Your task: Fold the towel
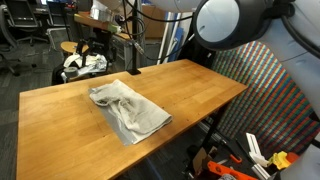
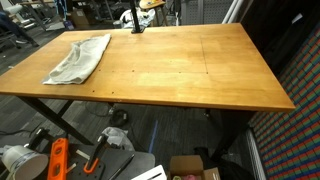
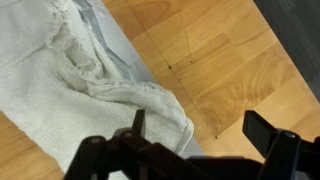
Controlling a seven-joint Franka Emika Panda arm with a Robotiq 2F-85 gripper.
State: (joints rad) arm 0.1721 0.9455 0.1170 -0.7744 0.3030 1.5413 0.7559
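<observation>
Towel [image 1: 128, 108] lies spread on the wooden worktop [image 1: 190, 85], pale grey-white, rumpled, drawn out into a long lopsided shape w/ one corner close to the worktop's edge. In an exterior view it sits toward one end of the worktop [image 2: 180, 60], the towel [image 2: 80, 58] taking up only that part; the rest of the wood is bare boards.

Wrist view: towel [image 3: 70, 80] fills the left side, w/ a creased ridge running through the middle where cloth seems to lie over cloth. Its frayed edge ends on the wood [image 3: 220, 60] approx. between the fingers. Gripper [image 3: 195, 118] hangs above it, jaws spread wide, nothing between them but towel edge and wood. One of the dark fingers [image 3: 138, 125] is over the cloth, the other over bare wood. The finger over the cloth doesn't touch it.

Gripper itself shows in an exterior view; a big white-and-black arm joint [image 1: 225, 20] looms at the top.

Beyond the worktop: a white-and-dark fabric bundle [image 1: 85, 62] on a seat, well apart from the towel. Orange tool [image 2: 57, 160] on a separate dark grey surface beside the worktop.
</observation>
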